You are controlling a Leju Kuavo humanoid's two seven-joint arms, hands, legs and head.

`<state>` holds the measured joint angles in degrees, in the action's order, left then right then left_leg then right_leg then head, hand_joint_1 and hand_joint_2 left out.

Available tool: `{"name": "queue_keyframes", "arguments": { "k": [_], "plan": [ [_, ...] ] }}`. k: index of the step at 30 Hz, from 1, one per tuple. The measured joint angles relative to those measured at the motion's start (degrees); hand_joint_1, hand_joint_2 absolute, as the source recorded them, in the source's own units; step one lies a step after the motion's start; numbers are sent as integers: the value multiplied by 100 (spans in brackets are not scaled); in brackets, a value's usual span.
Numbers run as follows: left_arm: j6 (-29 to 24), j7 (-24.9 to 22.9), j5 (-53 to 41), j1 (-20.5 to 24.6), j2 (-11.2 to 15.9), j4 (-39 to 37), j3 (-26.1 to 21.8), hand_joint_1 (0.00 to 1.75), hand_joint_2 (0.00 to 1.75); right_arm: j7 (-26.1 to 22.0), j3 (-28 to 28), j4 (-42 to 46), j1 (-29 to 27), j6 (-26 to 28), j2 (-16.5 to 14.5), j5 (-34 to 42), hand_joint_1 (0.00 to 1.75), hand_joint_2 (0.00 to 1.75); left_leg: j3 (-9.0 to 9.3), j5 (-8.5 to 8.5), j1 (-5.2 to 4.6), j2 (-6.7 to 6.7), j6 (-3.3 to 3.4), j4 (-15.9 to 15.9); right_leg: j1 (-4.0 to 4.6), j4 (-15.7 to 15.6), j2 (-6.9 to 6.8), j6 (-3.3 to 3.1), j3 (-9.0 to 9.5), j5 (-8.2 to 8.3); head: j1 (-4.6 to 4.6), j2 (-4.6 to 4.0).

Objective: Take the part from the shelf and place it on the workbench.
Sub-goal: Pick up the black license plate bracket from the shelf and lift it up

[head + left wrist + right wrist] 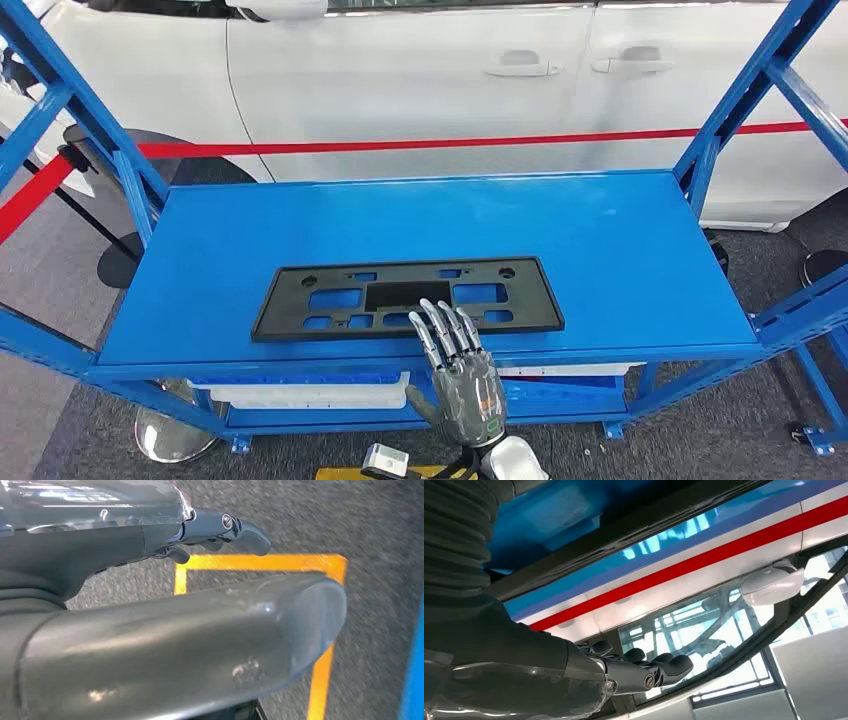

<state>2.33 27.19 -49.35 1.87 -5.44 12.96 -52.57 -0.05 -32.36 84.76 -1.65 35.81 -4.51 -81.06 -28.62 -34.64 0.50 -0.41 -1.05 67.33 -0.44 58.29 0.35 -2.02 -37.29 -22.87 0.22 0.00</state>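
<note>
Part point(408, 297): a flat black plastic plate with rectangular cut-outs, lying flat on the top deck of the blue shelf point(620, 250), toward the deck's 6 o'clock edge and slightly to the 9 o'clock side of centre. It has not been lifted.

Right hand point(455, 370): in the head view it reaches in from 6 o'clock with its fingers point(440, 325) extended and slightly spread, their tips over the near edge of the part. Whether they press on the plate or hover just above it cannot be told. Nothing is gripped; the thumb sits off to the side, below the deck edge. In the right wrist view the fingers lie stretched out side by side.

Left hand point(220, 530): hanging low over grey carpet and yellow floor tape point(260, 562), fingers loosely bent, thumb out, holding nothing.

Surroundings: a white car point(420, 70) stands beyond the shelf at 12 o'clock, with a red barrier band point(450, 143) across it.

Assessment: the pick-up step is in hand, at the approach-and-contact stage; the transfer to the workbench has not begun. The plate is thin and lies flush, so the next move likely calls for the fingers to draw its near edge past the deck lip, letting the thumb get underneath for a pinch. A slip on the smooth surface is the likely risk.
</note>
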Motion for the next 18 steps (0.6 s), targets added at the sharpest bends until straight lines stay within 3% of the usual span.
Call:
{"name": "queue_keyframes", "arguments": {
  "k": [3,4,5,7,9,12,14,15,18],
  "plan": [
    [4,1,-28,-7,-2,0,0,0,0,-3,33,-58,26,-30,-20,5,0,175,-405,-372,12,1,-34,500,10,3,4,-16,57,-67,1,0],
    [7,3,-41,-11,-1,0,0,0,0,-3,50,-89,39,-38,-27,7,0,175,-515,-393,14,1,-43,547,12,10,9,-17,89,-101,1,0],
    [11,5,-55,-13,0,0,0,0,0,-3,64,-123,56,-48,-34,8,0,175,-538,-255,14,1,-43,405,13,18,14,-12,126,-134,0,0],
    [23,9,-79,-14,3,0,0,0,0,-3,88,-195,101,-74,-60,8,0,175,-382,302,13,4,-19,-286,13,32,21,13,202,-193,1,0],
    [37,16,-108,-4,5,0,1,0,0,-2,109,-274,165,-117,-85,9,0,175,-266,581,-10,9,33,-818,23,44,25,62,227,-216,3,0],
    [43,26,-156,-6,2,0,7,0,0,3,146,-411,265,-172,-116,10,0,175,-274,678,-24,10,138,-912,43,39,27,163,218,-218,6,0],
    [46,27,-189,-9,-2,0,16,0,0,16,182,-507,348,-211,-137,3,0,175,-245,762,4,20,207,-961,40,142,14,230,189,-318,16,0],
    [49,27,-204,-2,-4,0,22,0,0,29,197,-556,394,-233,-144,-10,0,175,-235,787,19,26,238,-984,33,329,6,260,108,-450,26,0],
    [55,29,-258,12,-1,0,42,0,0,80,223,-746,492,-312,-157,-76,0,175,-247,795,15,32,266,-986,-1,1272,-5,318,-320,-922,47,0]
  ]
}}
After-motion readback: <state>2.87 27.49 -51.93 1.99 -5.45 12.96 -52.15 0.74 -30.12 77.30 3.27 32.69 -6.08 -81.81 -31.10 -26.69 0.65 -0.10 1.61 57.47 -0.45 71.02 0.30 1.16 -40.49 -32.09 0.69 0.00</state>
